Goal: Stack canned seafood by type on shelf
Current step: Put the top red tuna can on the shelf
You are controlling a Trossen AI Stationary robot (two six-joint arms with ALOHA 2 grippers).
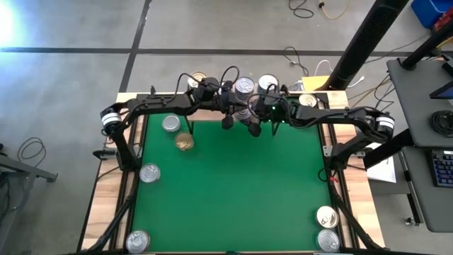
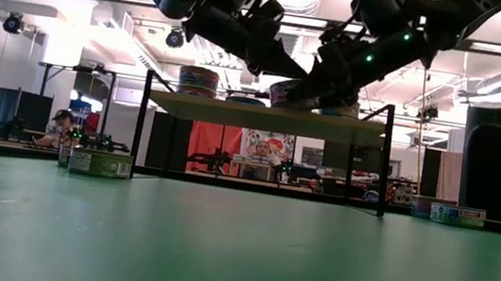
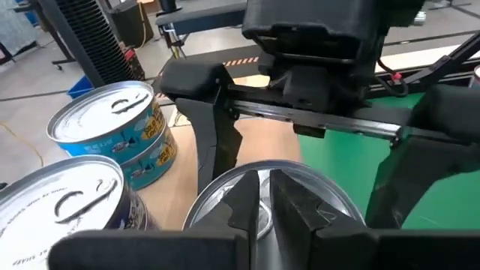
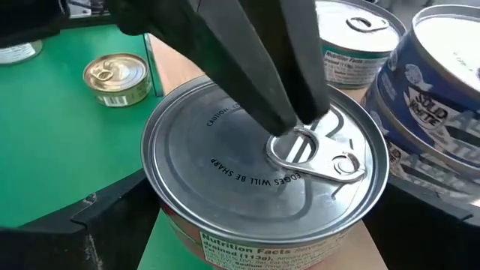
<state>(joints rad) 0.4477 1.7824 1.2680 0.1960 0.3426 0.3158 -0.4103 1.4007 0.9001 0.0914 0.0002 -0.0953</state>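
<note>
Both grippers meet at a silver-topped can [image 4: 247, 172] on the light-wood shelf [image 2: 235, 113] at the table's far edge. My right gripper [image 4: 270, 214] is open around this can. My left gripper [image 3: 262, 206] is shut and comes down on the can's lid. In the high view the left gripper [image 1: 230, 113] and right gripper [image 1: 253, 122] hide most of the can. Other cans stand on the shelf beside them: a blue-sided stack of two [image 3: 120, 127], another silver-topped one [image 3: 67, 199], and blue cans [image 4: 439, 75]. My left gripper's shut fingers [image 4: 289, 90] come slanting down from above. Their tips press on the ring of the pull tab [image 4: 304, 146] in the middle of the can's lid. My right gripper is open around the can's side wall [image 3: 217, 199], one finger [image 3: 214, 142] on each side. It comes slanting down from the table's right. The can is upright, at the shelf's near edge; whether its base rests on the board is hidden.
Loose cans stand on the green mat: a silver one [image 1: 171, 124] and a gold one [image 1: 185, 142] near the shelf's left end, one at the left edge [image 1: 149, 173], and others in the near corners [image 1: 137, 241] [image 1: 327, 227]. The mat's middle is free.
</note>
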